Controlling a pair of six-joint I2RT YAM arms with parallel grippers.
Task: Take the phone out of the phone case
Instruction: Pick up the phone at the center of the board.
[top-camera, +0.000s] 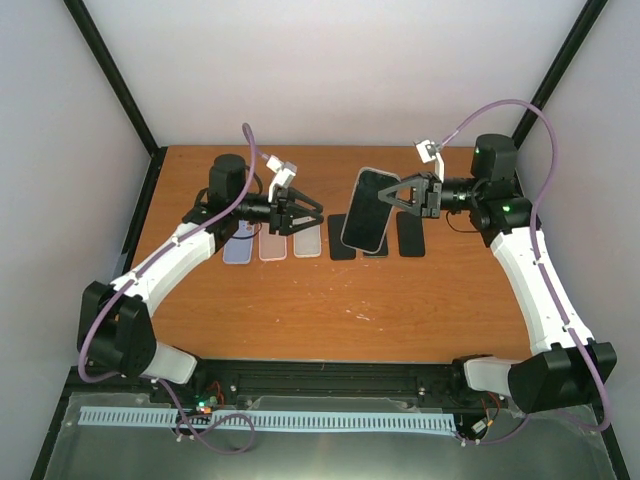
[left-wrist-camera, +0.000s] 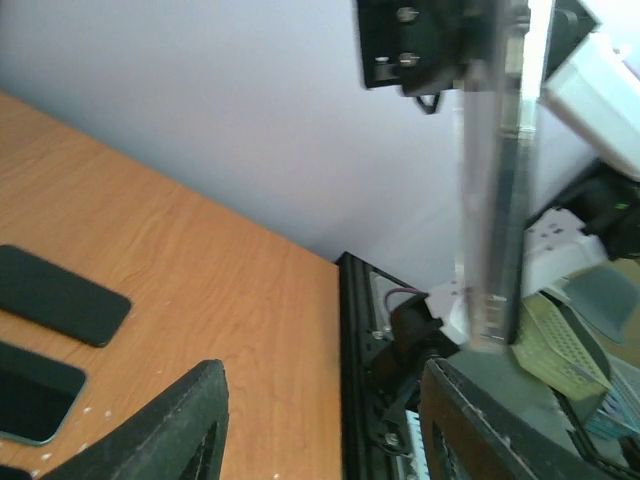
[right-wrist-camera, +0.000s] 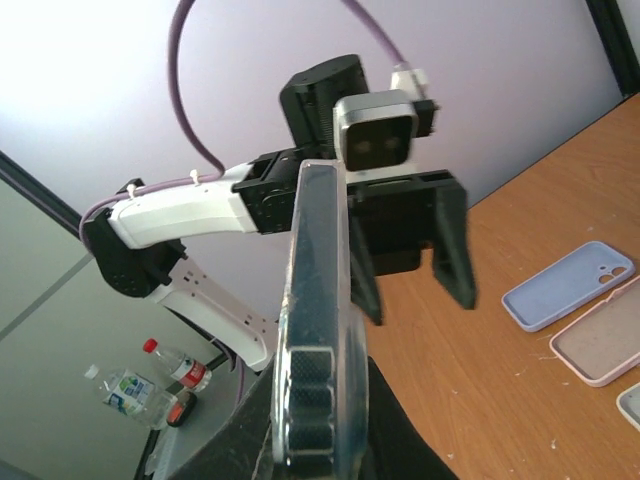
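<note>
Left end effector (top-camera: 314, 213) spread wide, right end effector (top-camera: 386, 197) clamped tight, both facing inward.

a row of pastel cases (top-camera: 272, 243) beside a row of dark phones (top-camera: 411, 235) on the wooden table (top-camera: 330, 310)

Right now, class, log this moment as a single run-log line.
right gripper: shut on cased phone, held aloft | left gripper: open, apart from it | removal: not yet done
</note>
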